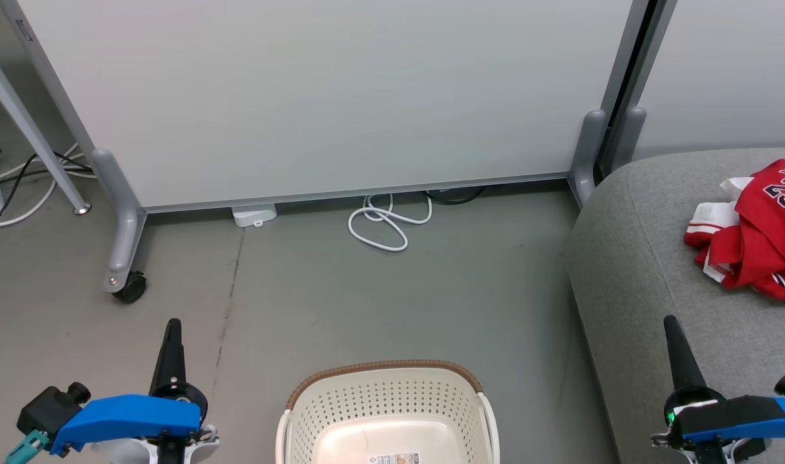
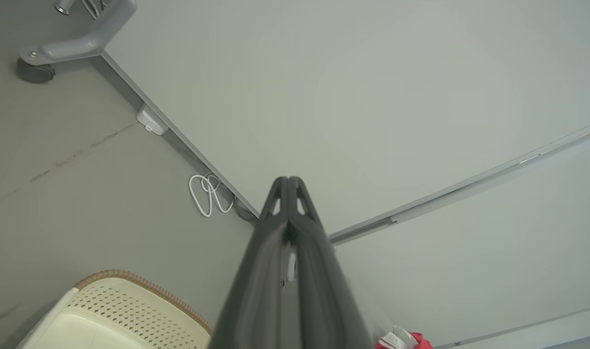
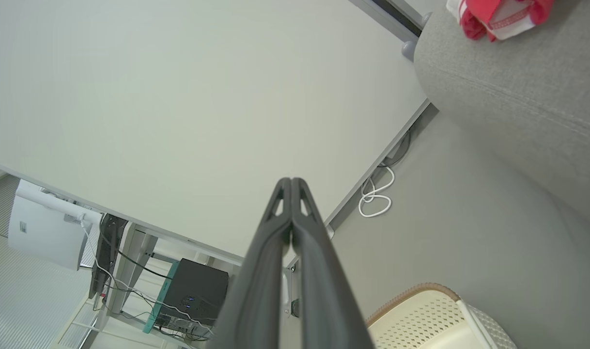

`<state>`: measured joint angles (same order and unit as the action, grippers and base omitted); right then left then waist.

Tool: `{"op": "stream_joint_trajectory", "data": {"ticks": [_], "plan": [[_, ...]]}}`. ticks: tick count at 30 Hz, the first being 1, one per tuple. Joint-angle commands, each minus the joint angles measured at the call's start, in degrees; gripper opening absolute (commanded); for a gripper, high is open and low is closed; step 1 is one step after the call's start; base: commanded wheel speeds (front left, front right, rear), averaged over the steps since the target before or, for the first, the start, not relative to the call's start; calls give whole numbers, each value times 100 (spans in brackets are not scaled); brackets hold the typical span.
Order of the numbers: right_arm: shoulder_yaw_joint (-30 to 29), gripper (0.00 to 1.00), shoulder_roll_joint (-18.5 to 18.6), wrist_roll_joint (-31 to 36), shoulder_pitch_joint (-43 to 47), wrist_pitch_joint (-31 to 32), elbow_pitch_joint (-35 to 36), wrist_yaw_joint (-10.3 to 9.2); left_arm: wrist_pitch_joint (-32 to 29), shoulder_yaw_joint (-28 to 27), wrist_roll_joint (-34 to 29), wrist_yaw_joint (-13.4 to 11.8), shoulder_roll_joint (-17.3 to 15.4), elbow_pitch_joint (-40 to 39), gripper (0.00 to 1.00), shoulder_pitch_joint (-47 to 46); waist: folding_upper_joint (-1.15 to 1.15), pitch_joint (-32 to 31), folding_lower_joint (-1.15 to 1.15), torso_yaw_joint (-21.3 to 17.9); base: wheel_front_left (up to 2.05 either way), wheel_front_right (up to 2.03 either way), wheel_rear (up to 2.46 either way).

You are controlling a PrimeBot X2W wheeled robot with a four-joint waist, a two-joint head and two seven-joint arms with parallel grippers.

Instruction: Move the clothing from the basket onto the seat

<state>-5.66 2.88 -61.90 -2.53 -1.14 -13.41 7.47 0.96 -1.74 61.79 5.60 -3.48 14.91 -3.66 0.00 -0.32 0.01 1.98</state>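
Left to right in the head view: the left gripper (image 1: 173, 324), its two dark fingers pressed together on nothing. Next comes one basket (image 1: 386, 366), cream-white and perforated with a brown woven-look rim, its pale bottom and a small printed label (image 1: 393, 459) exposed, then one grey seat (image 1: 631, 270) and the right gripper (image 1: 671, 320), fingers likewise closed tip to tip, empty. The clothing (image 1: 760, 225) lies on the seat, well apart from the basket, as one crumpled red heap with white trim, striped edging and a black-and-white 23 facing up; the number of garments cannot be told.
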Motion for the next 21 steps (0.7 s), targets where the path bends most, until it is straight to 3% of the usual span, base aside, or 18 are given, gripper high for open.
{"op": "stream_joint_trajectory", "data": {"ticks": [1,21], "plan": [[-16,0,8,-193,-151,52,37,3,-47,-61,184,32,-12,-73,0,-149,0,2,0,-6,0,0,0],[-48,0,5,-1318,-251,342,-2,3,-334,-236,1318,101,17,-86,0,-204,0,18,0,-70,0,0,0]]}}
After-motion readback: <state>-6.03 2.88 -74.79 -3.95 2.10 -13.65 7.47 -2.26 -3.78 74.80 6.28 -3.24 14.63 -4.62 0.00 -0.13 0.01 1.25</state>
